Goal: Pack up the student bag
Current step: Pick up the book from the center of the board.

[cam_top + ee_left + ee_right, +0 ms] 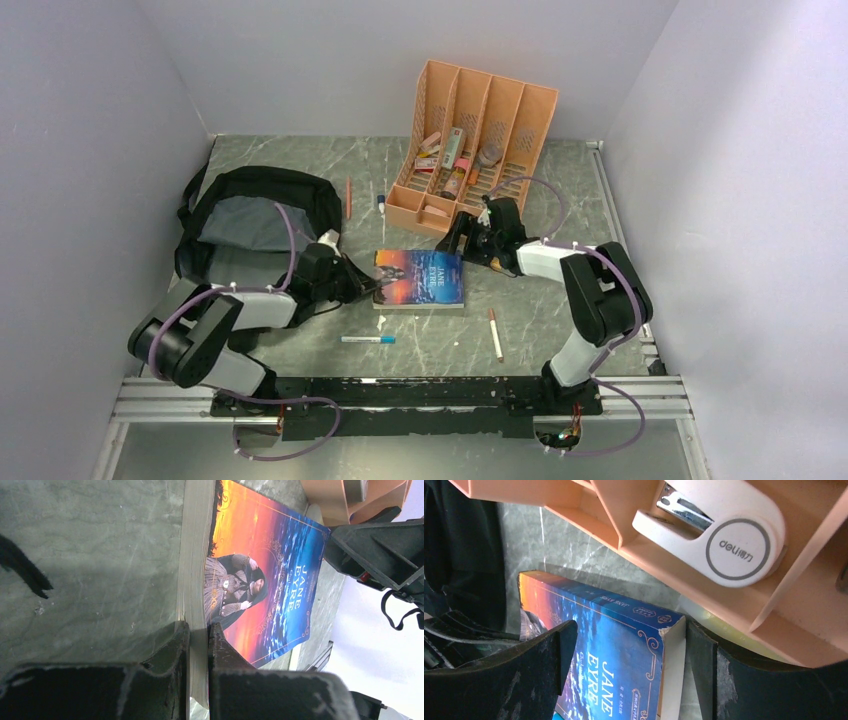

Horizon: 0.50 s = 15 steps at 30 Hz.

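Pinching the near-left page edge of the Jane Eyre paperback [265, 570], the left gripper [199, 630] is clamped almost closed on it, with the book on the marbled table [300, 170]. The right gripper [624, 635] is spread wide and holds nothing, its jaws on either side of the book's far right corner, just beside the orange desk organizer [480, 130] that holds a white stapler [724, 545]. The student bag [250, 215] lies open at the table's far left, grey lining showing, apart from the book.
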{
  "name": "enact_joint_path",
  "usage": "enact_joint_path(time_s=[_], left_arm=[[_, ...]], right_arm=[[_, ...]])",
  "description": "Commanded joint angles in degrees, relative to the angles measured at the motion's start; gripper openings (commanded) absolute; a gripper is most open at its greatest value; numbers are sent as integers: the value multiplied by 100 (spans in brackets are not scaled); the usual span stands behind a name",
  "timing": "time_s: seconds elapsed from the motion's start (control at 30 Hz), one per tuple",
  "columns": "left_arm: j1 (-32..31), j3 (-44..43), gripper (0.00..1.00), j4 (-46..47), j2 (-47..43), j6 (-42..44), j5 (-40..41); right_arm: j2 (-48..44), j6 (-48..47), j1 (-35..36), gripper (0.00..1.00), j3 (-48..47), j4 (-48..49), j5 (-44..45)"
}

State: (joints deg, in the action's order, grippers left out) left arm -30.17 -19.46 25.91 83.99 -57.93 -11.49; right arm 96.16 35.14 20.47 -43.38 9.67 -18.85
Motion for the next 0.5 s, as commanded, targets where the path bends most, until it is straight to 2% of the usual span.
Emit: enact_joint_path(time_s=[0.0,0.1,0.27,0.47], left_arm=[[-133,433,5,-2166,751,579,419],[-136,409,5,-2127,843,599,402],[-136,400,5,-1977,1044,599,335],[-132,392,5,-1865,1210,625,294]], right_arm=[[384,100,-7,84,369,-176,-304],[323,188,-24,81,592,43,-715],[202,417,-44,71,994,813,-1856],[-194,716,-51,63,1309,1539,-2565]])
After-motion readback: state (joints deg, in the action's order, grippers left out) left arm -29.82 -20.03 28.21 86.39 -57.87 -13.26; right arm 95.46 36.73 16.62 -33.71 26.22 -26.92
